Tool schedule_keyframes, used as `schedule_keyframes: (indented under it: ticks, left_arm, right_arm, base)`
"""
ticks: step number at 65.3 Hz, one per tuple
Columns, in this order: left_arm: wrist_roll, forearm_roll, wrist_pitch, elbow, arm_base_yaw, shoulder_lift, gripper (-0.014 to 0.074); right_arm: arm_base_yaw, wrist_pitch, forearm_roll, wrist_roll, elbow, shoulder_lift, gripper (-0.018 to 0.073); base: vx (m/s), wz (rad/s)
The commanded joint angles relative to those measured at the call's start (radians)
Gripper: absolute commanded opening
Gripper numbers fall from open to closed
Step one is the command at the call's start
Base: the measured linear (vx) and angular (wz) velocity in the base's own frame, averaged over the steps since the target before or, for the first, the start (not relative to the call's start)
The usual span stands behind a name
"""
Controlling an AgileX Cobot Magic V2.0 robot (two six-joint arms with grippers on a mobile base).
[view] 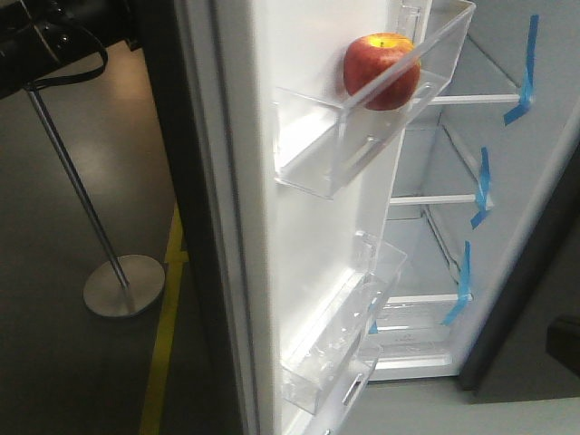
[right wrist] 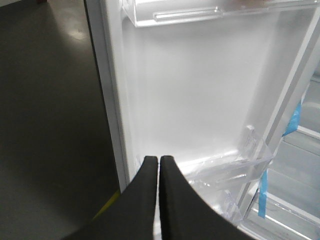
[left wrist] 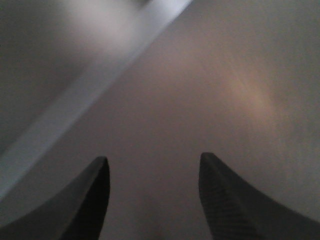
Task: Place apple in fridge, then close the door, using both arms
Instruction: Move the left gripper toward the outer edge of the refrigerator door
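Observation:
The apple (view: 381, 71), red with yellow patches, sits in the upper clear bin (view: 353, 149) on the white inside of the open door (view: 299, 236). The fridge (view: 435, 263) stands open at the right, white inside with shelves and blue tape strips (view: 523, 72). My left gripper (left wrist: 152, 160) is open and empty, close against a flat grey surface (left wrist: 210, 90). Black left-arm parts with a cable (view: 45, 41) show at the top left. My right gripper (right wrist: 159, 158) is shut and empty, facing the door's white inner side (right wrist: 200, 90) above the lower bin (right wrist: 225, 167).
A metal pole on a round base (view: 123, 285) stands on the dark floor left of the door. A yellow floor line (view: 165, 335) runs beside the door's edge. A lower clear door bin (view: 340, 340) juts out below the apple's bin.

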Motion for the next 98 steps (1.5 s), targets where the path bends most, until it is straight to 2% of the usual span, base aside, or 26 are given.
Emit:
schedule_keyframes:
  ticks: [1, 9, 16, 25, 31, 42, 50, 58, 64, 84, 98]
  left_arm:
    - [-0.017, 0.037, -0.137, -0.032, -0.078, -0.05, 0.0398]
    - [-0.025, 0.127, -0.163, -0.032, -0.166, -0.05, 0.0398]
    - [-0.026, 0.203, -0.17, -0.032, -0.219, -0.05, 0.0398]
    - [-0.032, 0.28, -0.183, -0.032, -0.23, -0.05, 0.0381]
    - [-0.033, 0.342, -0.184, -0.032, -0.221, -0.053, 0.0343]
    - [-0.033, 0.509, -0.161, -0.031, -0.193, -0.074, 0.0224]
    - [-0.037, 0.621, -0.13, -0.031, -0.17, -0.099, 0.0104]
    - [-0.048, 0.619, -0.125, -0.031, -0.136, -0.112, -0.0003]
    - [-0.048, 0.619, -0.108, -0.031, -0.106, -0.123, -0.0009]
    - [-0.048, 0.619, -0.075, -0.031, -0.011, -0.139, -0.0008]
    - [-0.048, 0.619, -0.075, -0.031, 0.012, -0.139, -0.0008]
  right_arm:
    - [0.0, -0.105, 0.046, -0.002, -0.02, 0.009, -0.0005]
    - [0.0, -0.133, 0.046, -0.002, -0.02, 0.009, -0.0005]
    - [0.0, -0.157, 0.046, -0.001, -0.02, 0.009, -0.0005]
    - [0.0, -0.235, 0.029, 0.014, -0.02, 0.009, 0.0004]
    - [0.0, -0.335, 0.002, 0.031, -0.02, 0.011, 0.0032]
    - [0.0, -0.515, -0.052, 0.031, -0.02, 0.062, 0.0167]
    - [0.0, -0.645, -0.058, 0.031, -0.022, 0.174, 0.0359]
    - [0.0, -0.788, -0.061, 0.029, -0.053, 0.318, 0.0531]
    - [0.0, -0.868, -0.061, 0.01, -0.115, 0.442, 0.0596]
    - [-0.002, -1.087, -0.056, -0.031, -0.448, 0.883, 0.0567]
    - [-0.012, -1.119, -0.052, -0.031, -0.618, 1.086, 0.0567]
  base:
    - [0.0, 0.0]
    - [0.0, 0.0]
    - [0.0, 0.0]
    - [0.0, 0.0]
    - [0.0, 0.0]
    - [0.0, 0.0]
    - [0.0, 0.0]
    - [0.0, 0.0]
    - [0.0, 0.0]
    - [0.0, 0.0]
    - [0.0, 0.0]
